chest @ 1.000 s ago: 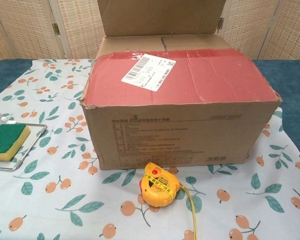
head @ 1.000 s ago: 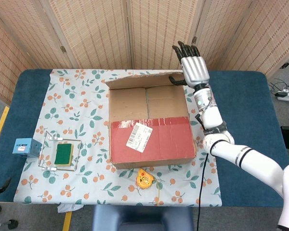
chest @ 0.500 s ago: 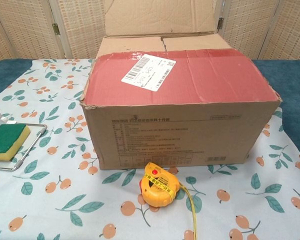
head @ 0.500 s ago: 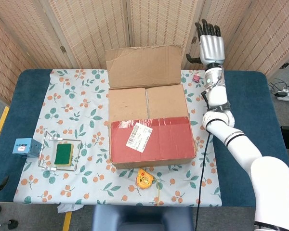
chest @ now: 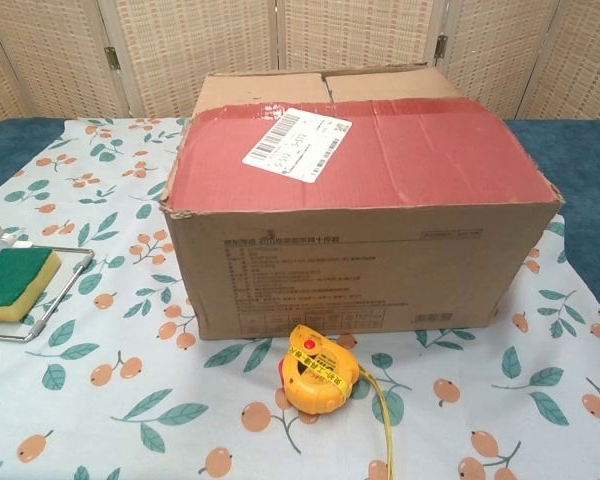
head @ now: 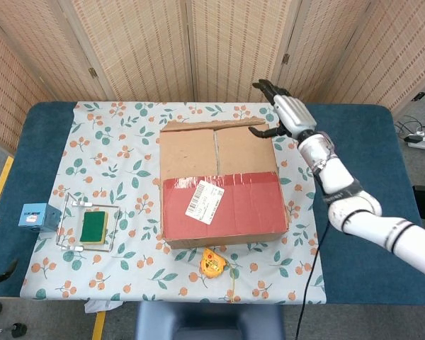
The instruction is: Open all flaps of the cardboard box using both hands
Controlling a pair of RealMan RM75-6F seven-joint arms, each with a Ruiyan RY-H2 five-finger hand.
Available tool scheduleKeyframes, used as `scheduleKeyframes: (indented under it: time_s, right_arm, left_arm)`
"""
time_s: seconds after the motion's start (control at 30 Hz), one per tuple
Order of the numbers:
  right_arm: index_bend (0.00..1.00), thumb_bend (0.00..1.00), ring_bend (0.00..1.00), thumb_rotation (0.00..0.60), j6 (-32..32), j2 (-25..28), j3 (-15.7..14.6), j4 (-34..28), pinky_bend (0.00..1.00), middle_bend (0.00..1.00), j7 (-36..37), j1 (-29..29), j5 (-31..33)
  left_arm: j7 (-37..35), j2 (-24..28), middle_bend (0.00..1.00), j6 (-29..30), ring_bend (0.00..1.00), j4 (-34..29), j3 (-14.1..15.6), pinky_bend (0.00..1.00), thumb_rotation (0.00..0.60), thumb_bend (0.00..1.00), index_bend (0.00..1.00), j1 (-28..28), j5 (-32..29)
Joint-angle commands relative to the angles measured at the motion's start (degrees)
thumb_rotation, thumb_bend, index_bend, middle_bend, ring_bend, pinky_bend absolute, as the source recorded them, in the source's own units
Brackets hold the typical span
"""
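The cardboard box (head: 219,163) stands mid-table on the patterned cloth and fills the chest view (chest: 360,220). Its red front flap (head: 248,202), bearing a white label (head: 203,200), lies flat over the top. Two brown side flaps (head: 188,152) lie flat behind it and meet at a centre seam. Of the rear flap (head: 212,124) only a thin edge shows along the back of the box. My right hand (head: 289,115) hovers at the box's back right corner with its fingers spread, and its thumb reaches over the corner. It holds nothing. My left hand appears only at the far left edge of the head view.
A yellow tape measure (head: 212,263) lies just in front of the box, trailing a yellow cord (chest: 385,430). Left of the box, a wire tray (head: 67,212) holds a green sponge (head: 94,226), with a blue cube (head: 37,216) beside it. Wicker screens stand behind the table.
The rear flap stood raised before and now shows only as a thin edge at the back. My right hand moved level to the back right corner.
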Motion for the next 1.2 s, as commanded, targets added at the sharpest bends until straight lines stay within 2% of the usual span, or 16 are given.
scheduleKeyframes:
  time_s: [0.03,0.13,0.23,0.37,0.47,0.53,0.63,0.87,1.0,1.2]
  right_arm:
    - [0.03,0.34,0.0,0.446,-8.38,12.31,5.61,-14.35,0.0,0.0,19.13,-12.59,-3.68]
    - [0.03,0.34,0.02,0.443,-14.21,13.43,9.09,-14.63,0.05,0.0,27.09,-15.37,-4.23]
    - [0.03,0.34,0.05,0.445,-20.85,13.75,11.36,-12.9,0.07,0.0,29.03,-15.86,-6.95]
    - [0.03,0.34,0.07,0.449,-33.03,11.24,17.43,-8.33,0.07,0.0,29.62,-16.21,-6.02]
    - [0.03,0.34,0.07,0.452,-41.26,7.22,23.64,-3.59,0.09,0.0,26.36,-17.99,-1.45]
    - [0.03,0.34,0.08,0.455,-46.88,4.29,27.39,0.43,0.1,0.0,21.71,-19.0,1.93]
    - [0.03,0.34,0.08,0.457,-53.84,0.59,31.36,5.86,0.11,0.0,14.62,-19.63,6.61]
    - [0.0,0.34,0.07,0.459,-64.59,-4.55,34.23,14.41,0.14,0.0,4.55,-18.64,15.22]
    - [0.0,0.34,0.07,0.46,-67.59,-5.92,33.7,17.27,0.15,0.0,2.16,-17.5,18.09]
    - [0.0,0.34,0.07,0.46,-68.37,-6.5,31.98,18.82,0.15,0.0,0.14,-16.32,20.19]
  left_arm:
    - [0.56,-0.29,0.02,-0.45,0.0,0.15,-0.3,0.0,0.6,0.35,0.0,-0.33,-0.55]
    - [1.13,-0.57,0.02,-0.79,0.0,0.3,-0.31,0.0,0.6,0.35,0.0,-0.76,-0.31]
    - [1.51,-0.8,0.02,-1.27,0.0,0.59,-0.33,0.0,0.6,0.35,0.0,-1.12,-0.33]
    - [1.46,-0.95,0.04,-2.52,0.0,0.94,-0.39,0.0,0.6,0.35,0.0,-1.68,-0.82]
    - [1.53,-1.03,0.04,-3.0,0.0,1.13,-0.41,0.0,0.6,0.35,0.0,-1.88,-1.11]
    - [1.54,-1.08,0.04,-3.05,0.0,1.22,-0.49,0.0,0.6,0.35,0.0,-1.88,-1.36]
    - [1.37,-1.09,0.04,-3.12,0.0,1.32,-0.51,0.0,0.6,0.35,0.0,-1.8,-1.68]
    - [1.55,-1.15,0.04,-3.42,0.0,1.53,-0.31,0.0,0.6,0.35,0.0,-1.85,-1.76]
    - [1.4,-1.09,0.04,-2.94,0.0,1.36,-0.29,0.0,0.6,0.35,0.0,-1.63,-1.65]
    - [1.26,-1.06,0.04,-2.92,0.0,1.45,-0.15,0.0,0.6,0.35,0.0,-1.62,-1.47]
